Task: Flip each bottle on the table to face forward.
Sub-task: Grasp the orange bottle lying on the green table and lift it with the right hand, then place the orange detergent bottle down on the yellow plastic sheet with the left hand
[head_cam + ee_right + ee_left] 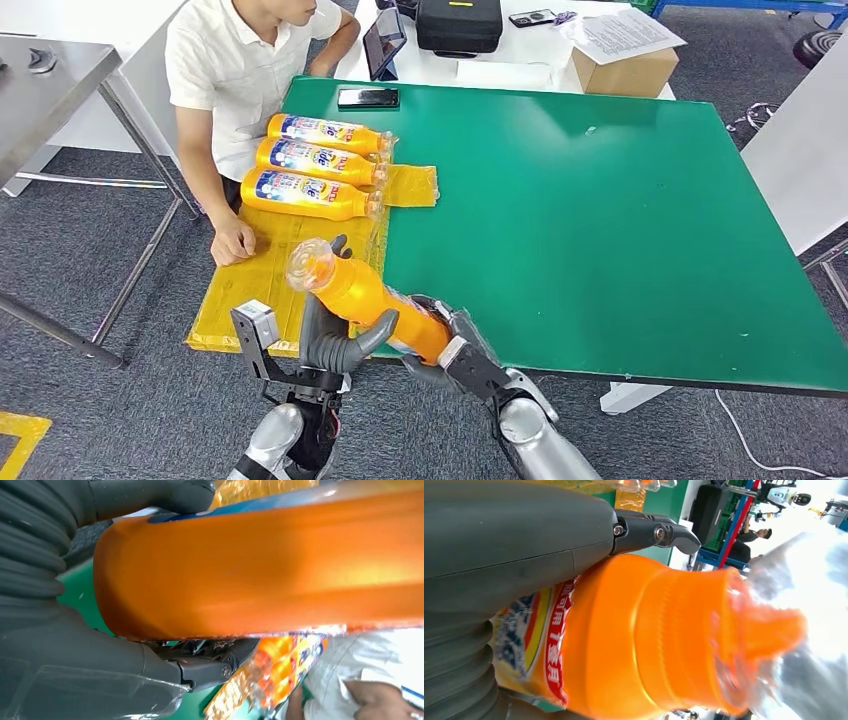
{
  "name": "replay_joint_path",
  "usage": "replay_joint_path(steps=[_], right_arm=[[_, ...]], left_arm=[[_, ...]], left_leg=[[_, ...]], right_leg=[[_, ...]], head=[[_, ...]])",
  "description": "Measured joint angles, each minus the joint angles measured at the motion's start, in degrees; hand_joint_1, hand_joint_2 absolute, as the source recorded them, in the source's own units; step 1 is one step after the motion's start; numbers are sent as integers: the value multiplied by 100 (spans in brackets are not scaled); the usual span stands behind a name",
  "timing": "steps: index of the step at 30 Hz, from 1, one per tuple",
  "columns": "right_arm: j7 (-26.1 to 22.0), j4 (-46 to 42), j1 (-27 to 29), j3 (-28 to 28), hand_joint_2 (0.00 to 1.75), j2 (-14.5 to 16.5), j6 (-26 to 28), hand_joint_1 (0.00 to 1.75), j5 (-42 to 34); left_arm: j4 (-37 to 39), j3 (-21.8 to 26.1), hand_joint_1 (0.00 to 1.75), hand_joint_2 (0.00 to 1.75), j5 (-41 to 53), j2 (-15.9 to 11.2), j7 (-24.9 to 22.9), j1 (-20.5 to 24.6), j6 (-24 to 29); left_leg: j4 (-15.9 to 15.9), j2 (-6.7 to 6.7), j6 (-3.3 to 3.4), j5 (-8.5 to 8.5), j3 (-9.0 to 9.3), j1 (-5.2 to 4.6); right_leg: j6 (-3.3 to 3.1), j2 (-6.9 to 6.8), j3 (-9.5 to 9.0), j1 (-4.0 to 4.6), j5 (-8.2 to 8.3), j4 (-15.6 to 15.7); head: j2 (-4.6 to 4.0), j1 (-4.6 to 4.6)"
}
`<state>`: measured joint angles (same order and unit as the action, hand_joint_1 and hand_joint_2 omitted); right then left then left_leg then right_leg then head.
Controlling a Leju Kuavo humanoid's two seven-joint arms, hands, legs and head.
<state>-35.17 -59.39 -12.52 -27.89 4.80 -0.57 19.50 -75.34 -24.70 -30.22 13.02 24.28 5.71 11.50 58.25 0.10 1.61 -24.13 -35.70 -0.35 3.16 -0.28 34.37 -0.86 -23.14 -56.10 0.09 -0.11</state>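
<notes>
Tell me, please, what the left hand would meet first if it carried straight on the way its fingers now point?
Probably the nearest of the three lying bottles on the yellow sheet. The left hand, gripping the orange bottle, points up the table toward them; depth is unclear, so it may pass above.

Red band of white Chinese characters on the held orange bottle [634, 645], too blurred to read. Blue lettering on labels of three bottles [315, 165] near the table's [620, 220] far-left corner, illegible.
</notes>
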Motion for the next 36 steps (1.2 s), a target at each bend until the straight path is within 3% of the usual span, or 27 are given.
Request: replay_joint_path(steps=[11, 13, 14, 15, 17, 18, 19, 22, 27, 36], right_arm=[[-67, 162, -1, -242, 175, 90, 31, 170, -83], [-91, 188, -4, -280, 175, 104, 68, 163, -121], [-100, 202, -10, -298, 175, 109, 92, 149, -140], [-107, 217, -17, -318, 175, 112, 113, 115, -161], [-122, 249, -37, -352, 175, 114, 157, 36, -196], [-131, 263, -48, -371, 175, 115, 171, 8, -207], [-140, 276, -57, -394, 131, 122, 179, 0, -220], [-177, 307, -65, -456, 0, 168, 168, 0, -310], [-381, 301, 10, -480, 0, 255, 279, 0, -550], [-486, -462, 566, -250, 0, 349, 1480, 0, -989]], left_arm=[[0, -3, 5, 175, -152, 5, -84, 16, -93], [0, 4, 92, 175, -321, 5, -202, 22, -187], [0, 11, 136, 175, -433, 5, -281, 26, -252], [1, 20, 175, 175, -545, 5, -354, 31, -328], [7, 33, 175, 175, -720, 1, -444, 43, -503], [13, 36, 175, 175, -773, -3, -460, 47, -588], [18, 33, 175, 175, -818, -4, -470, 50, -674], [28, 28, 175, 175, -968, -10, -501, 50, -877], [-9, 148, 175, 175, -1299, -75, -530, 34, -1011], [-605, 1111, 175, 175, -2024, -117, -575, -196, -466]], left_leg=[[0, 0, 0, 0, -1, -2], [0, 0, 0, 0, -1, -1], [0, 0, 0, 0, -1, -1], [0, 0, 0, 0, -1, -1], [0, 0, 0, 0, -2, -1], [0, 0, 0, 0, -2, -1], [0, 0, 0, 0, -2, -1], [0, 0, 0, 0, -3, -2], [0, 0, 0, 0, -5, -1], [-1, 1, -1, -1, -10, 2]], right_leg=[[0, 0, 3, -1, 0, 0], [0, 0, 3, -1, 0, 0], [0, 0, 3, -1, 0, 0], [0, 0, 2, -1, 0, 0], [0, 0, 2, -1, 0, 0], [0, 0, 2, -1, 0, 0], [0, 0, 2, -1, 0, 0], [0, 0, 4, -2, 0, 0], [0, 0, 7, -1, 0, 0], [-5, 0, 15, 1, -3, 0]], head=[[0, -1], [0, -1], [0, -2], [0, -2], [0, -2], [0, -1], [0, 0], [0, 0], [0, 0], [0, 0]])
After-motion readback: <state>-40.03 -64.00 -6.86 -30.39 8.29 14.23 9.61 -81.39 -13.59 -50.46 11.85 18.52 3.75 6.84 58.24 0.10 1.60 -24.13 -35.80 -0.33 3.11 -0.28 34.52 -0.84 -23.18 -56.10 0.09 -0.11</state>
